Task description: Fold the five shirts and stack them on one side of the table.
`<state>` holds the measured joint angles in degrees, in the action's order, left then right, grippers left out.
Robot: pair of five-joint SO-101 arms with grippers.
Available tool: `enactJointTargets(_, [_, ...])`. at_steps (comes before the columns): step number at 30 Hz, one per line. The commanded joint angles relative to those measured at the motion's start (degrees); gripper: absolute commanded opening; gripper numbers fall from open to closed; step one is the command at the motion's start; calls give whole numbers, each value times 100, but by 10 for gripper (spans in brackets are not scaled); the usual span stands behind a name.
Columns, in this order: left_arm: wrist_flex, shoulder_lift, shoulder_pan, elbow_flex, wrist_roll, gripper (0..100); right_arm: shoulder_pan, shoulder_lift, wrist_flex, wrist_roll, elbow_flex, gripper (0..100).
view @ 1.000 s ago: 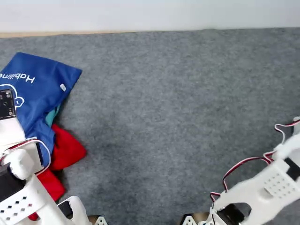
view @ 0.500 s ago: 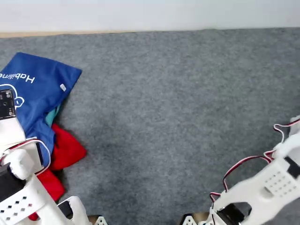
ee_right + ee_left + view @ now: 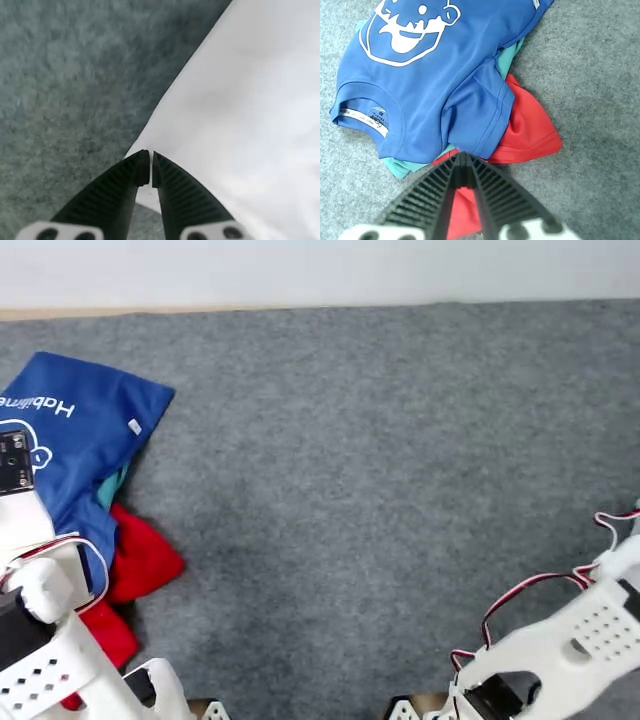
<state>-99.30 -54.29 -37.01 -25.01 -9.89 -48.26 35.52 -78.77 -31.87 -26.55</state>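
Shirts piled at table's left side: blue short-sleeved shirt with white print (image 3: 75, 440) on top, teal shirt (image 3: 507, 55) under it, red shirt (image 3: 145, 560) lowest, edges sticking out. Grey felt-like table cover (image 3: 380, 490) beneath. Left gripper (image 3: 462, 159) above red shirt, jaws together, nothing held. Right gripper (image 3: 145, 156) jaws together at corner of white cloth (image 3: 240, 110); whether pinched, cannot tell.

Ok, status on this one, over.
Left gripper shut, above red shirt. Right gripper shut at white cloth edge. Blue shirt tops pile, teal shirt beneath.
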Motion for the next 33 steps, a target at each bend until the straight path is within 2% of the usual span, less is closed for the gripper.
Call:
enactJointTargets(1, [-114, -44, 26, 13, 0, 3, -48, 136, -426, 35, -79, 10])
enactJointTargets(8, [-114, -44, 26, 13, 0, 3, -48, 75, -954, 26, -158, 10])
enactJointTargets(21, [-114, -53, 26, 22, 0, 3, 22, -2185, -1508, 26, -501, 10])
enactJointTargets(28, [-114, -53, 26, 48, -9, 3, 725, -3011, -2079, 88, -484, 10])
enactJointTargets(33, [-105, -9, 26, 13, -26, 4, 1332, -3486, -2404, 615, -273, 9])
